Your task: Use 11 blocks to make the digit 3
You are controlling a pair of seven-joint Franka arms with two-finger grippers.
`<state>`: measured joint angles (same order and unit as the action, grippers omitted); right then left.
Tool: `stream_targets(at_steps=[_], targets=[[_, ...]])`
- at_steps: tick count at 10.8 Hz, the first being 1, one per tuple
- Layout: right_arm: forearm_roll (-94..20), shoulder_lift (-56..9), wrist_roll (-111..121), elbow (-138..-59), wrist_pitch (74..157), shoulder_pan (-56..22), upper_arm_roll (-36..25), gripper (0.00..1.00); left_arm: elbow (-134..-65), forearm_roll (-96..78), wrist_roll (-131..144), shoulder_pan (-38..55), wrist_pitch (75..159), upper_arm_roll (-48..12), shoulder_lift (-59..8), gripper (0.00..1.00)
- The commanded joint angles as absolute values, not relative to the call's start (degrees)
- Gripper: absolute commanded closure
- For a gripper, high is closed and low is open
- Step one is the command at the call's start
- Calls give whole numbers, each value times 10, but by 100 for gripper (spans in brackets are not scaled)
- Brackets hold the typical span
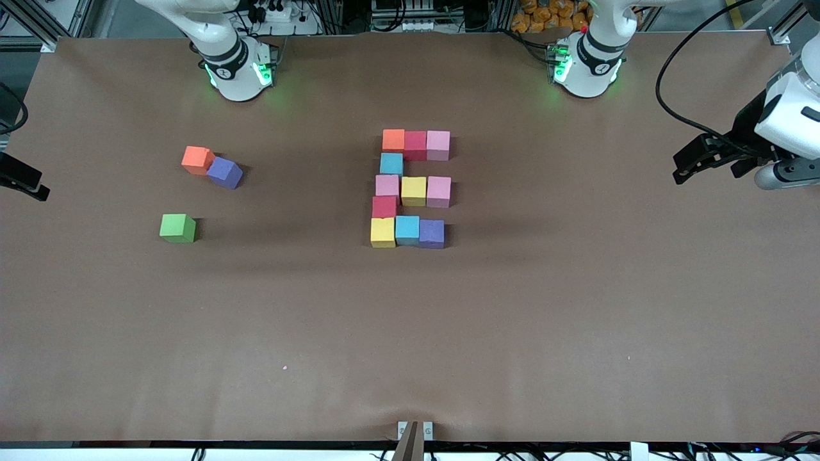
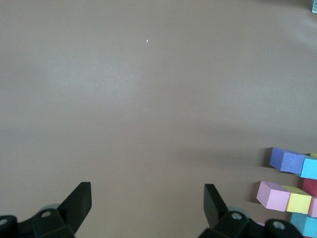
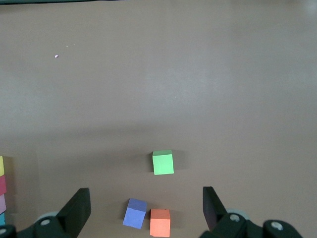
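Digit figure (image 1: pixel 412 189) sits mid-table, complete to the eye: eleven matte foam cubes, square-edged, faces touching or nearly so.

Nearest row to the front camera: yellow cube (image 1: pixel 382 232), blue cube (image 1: pixel 407 230), purple cube (image 1: pixel 432 233). Then a single red link cube (image 1: pixel 384 206), a pink-yellow-pink middle row, a blue link cube (image 1: pixel 391 163), and farthest an orange-red-pink row. Long axis runs from the front camera toward the bases.

Judgement: no cube left to place; next move is likely a retreat or none.

Three spares lie toward the right arm's end of the table: green cube (image 1: pixel 177 228) nearest, then a loose purple cube (image 1: pixel 225 172) touching a loose orange cube (image 1: pixel 197 160).

Right gripper (image 3: pixel 147 210): fingers spread, empty, over the spares, waiting.

Left gripper (image 2: pixel 147 207): fingers spread, empty, over bare table toward the left arm's end, figure off to one side.
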<state>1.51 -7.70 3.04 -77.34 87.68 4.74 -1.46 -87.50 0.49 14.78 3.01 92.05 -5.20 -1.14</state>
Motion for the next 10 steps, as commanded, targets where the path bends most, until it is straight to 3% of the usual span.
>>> stream_targets(at_steps=[1, 10], targets=[[18, -76, 25, -776, 854, 47, -14, 0, -867, 0, 153, 31, 914, -52, -8, 0], [16, -77, 24, -773, 859, 51, -14, 0, -850, -4, 155, 28, 901, -51, -7, 0]])
